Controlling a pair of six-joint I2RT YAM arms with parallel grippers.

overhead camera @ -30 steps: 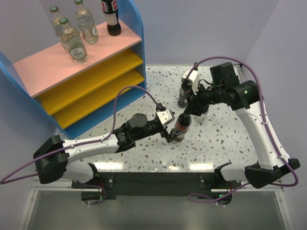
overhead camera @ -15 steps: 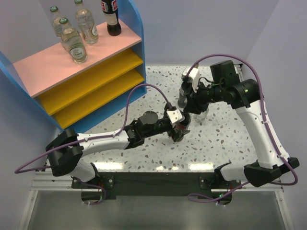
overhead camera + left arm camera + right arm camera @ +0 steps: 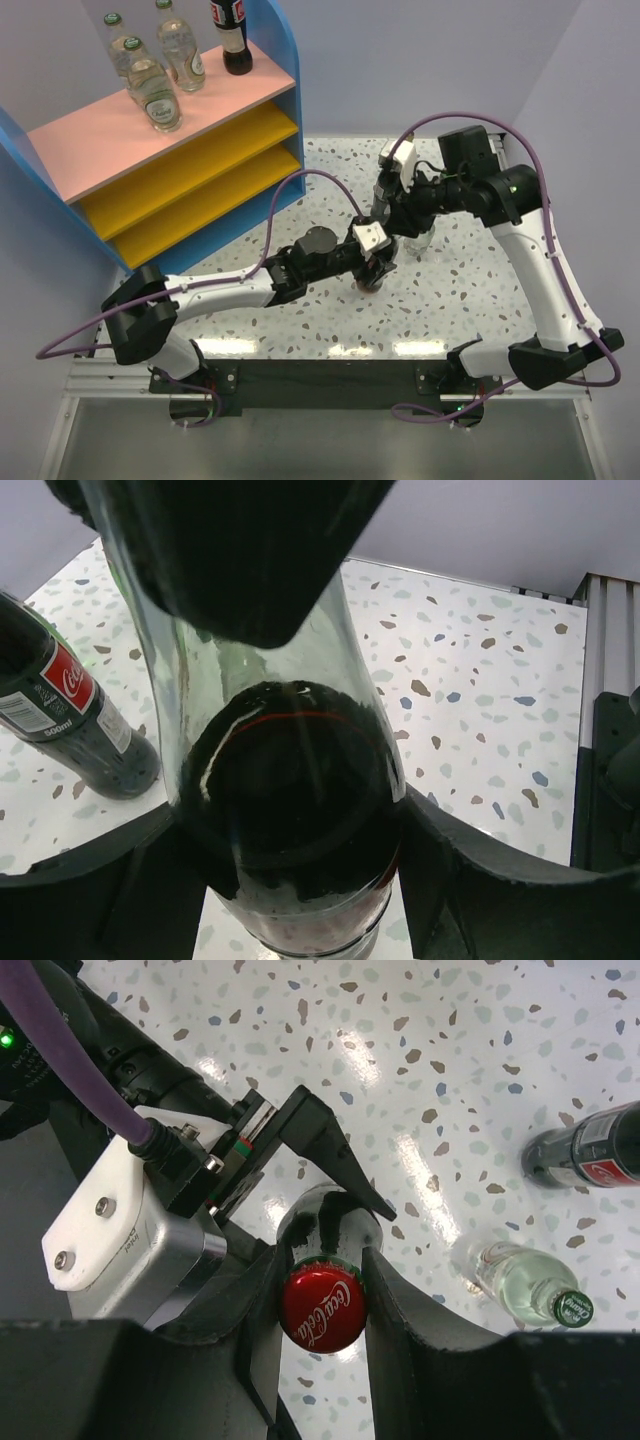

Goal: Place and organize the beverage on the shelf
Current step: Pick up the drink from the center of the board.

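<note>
A dark cola bottle (image 3: 290,810) with a red cap (image 3: 322,1308) is held in the air above mid-table (image 3: 372,280). My left gripper (image 3: 374,266) is shut on its body, one finger on each side (image 3: 290,890). My right gripper (image 3: 392,222) is shut on its capped neck from above (image 3: 322,1305). The shelf (image 3: 150,140) stands at the back left. Its pink top board bears three clear green-capped bottles (image 3: 152,92) and one cola bottle (image 3: 232,38). Both yellow boards are bare.
A second cola bottle (image 3: 381,198) stands just behind the held one and shows in both wrist views (image 3: 70,720) (image 3: 585,1150). A clear green-capped bottle (image 3: 420,240) (image 3: 530,1295) stands right of my right gripper. Purple cables loop over both arms.
My left arm has reached rightward, and its fingers now sit around the cola bottle's body. My right gripper has stayed on the bottle's neck, shifting slightly.
</note>
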